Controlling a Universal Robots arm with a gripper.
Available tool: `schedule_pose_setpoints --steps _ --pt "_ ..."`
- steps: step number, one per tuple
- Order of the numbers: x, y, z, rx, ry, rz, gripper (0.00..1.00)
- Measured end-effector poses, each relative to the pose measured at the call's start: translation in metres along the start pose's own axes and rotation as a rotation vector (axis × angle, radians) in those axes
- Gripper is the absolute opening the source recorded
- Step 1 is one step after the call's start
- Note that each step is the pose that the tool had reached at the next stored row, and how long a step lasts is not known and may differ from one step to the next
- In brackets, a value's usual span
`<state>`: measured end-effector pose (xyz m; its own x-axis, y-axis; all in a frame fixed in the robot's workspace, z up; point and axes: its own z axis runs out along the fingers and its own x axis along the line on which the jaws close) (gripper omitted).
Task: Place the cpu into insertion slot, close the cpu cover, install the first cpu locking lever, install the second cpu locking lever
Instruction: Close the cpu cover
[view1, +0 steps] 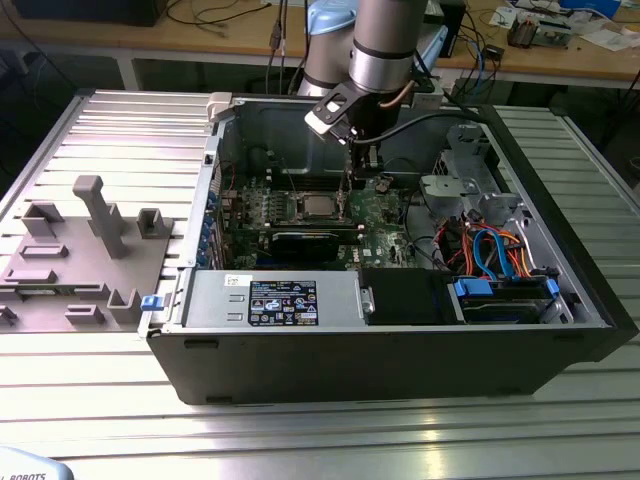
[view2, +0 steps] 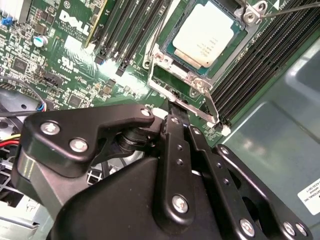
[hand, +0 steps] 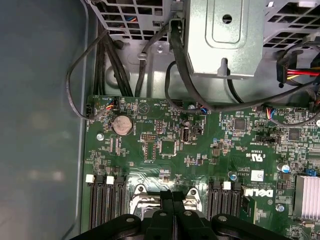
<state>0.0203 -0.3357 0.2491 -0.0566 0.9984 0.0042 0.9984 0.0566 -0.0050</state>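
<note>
The black metal linkage claw (view2: 172, 102) reaches down into the open black tower computer case (view1: 400, 350). In the first wrist view its 2 fingers (hand: 166, 205) lie pressed together with no gap visible; whether anything thin sits between them cannot be told. In the second wrist view the claw tip meets a thin silvery metal bar (view2: 192, 107). This bar runs along the claw-side edge of the insertion slot (view2: 165, 60), a square socket with a silvery metal rim.

Just beyond the claw tip, the cpu (view2: 205, 32), a flat square chip with a silver-grey metal top, sits seated inside that slot. The cpu cover (view2: 237, 50), a thin silvery square frame with a cut-out middle, stands raised open at the claw-side edge of the slot. At the slot corner farthest from the claw, a thin silvery wire lever (view2: 295, 6) slants away.

Long narrow black memory slots (view2: 280, 55) flank the socket on 2 sides. All sit on the green circuit board (hand: 210, 150).

Farther from the claw, the case rests on a ribbed aluminium table (view1: 300, 440). Well apart from the claw, toward the exterior view's left, a grey moulded parts fixture (view1: 90, 250) stands on the same table.
</note>
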Motion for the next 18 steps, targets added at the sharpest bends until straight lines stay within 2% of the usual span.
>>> schedule_pose_setpoints --steps 6,7,8,18 --pt "0.0000 -0.0006 0.0000 0.0001 0.0000 0.000 0.11" --pt "0.0002 -0.0028 0.0000 0.0000 0.0000 0.000 0.11" --pt "0.0007 -0.0117 0.0001 -0.0009 0.0000 0.000 0.11" --pt "0.0015 -0.0253 0.0001 -0.0010 -0.0002 0.000 0.11"
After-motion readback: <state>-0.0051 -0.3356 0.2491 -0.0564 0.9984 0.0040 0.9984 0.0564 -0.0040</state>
